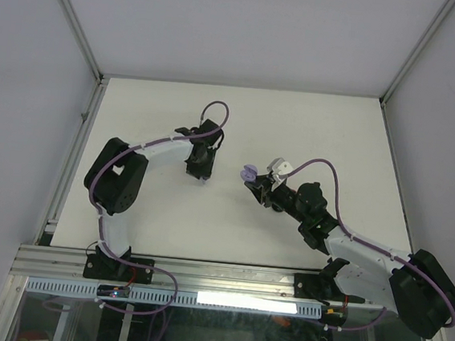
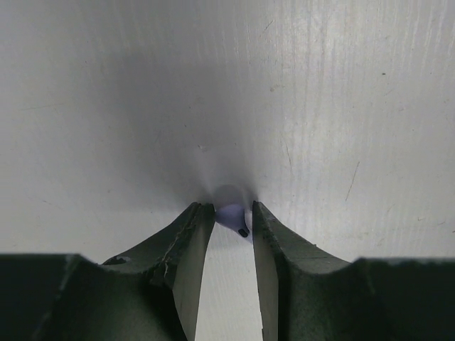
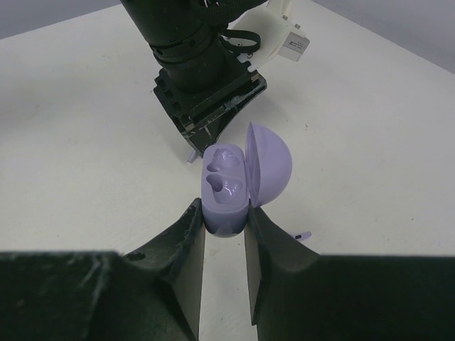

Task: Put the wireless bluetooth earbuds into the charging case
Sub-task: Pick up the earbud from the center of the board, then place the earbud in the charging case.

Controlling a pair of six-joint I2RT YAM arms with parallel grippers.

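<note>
Left tool flanks a pale purple earbud on the tabletop, nearly closed; gripped or not, I cannot tell. Right tool clamps the open charging case. Pickup step; next, probably pinch firmly and lift.

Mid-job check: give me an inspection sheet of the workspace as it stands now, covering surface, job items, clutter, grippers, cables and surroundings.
Surface: white table, fine scratches.
Job's things: pale purple charging case, lid open, both sockets empty. One earbud lies on the table between the left fingers. A second earbud lies on the table beside the right gripper.
Clutter: nothing seen.
Grippers: the left gripper points down, jaws narrow on either side of the earbud, grip not confirmable. The right gripper is shut on the charging case.
Cables: purple cables loop along both arms, touching none of the job's things.
Surroundings: white enclosure walls; metal frame rail at the near edge.
</note>
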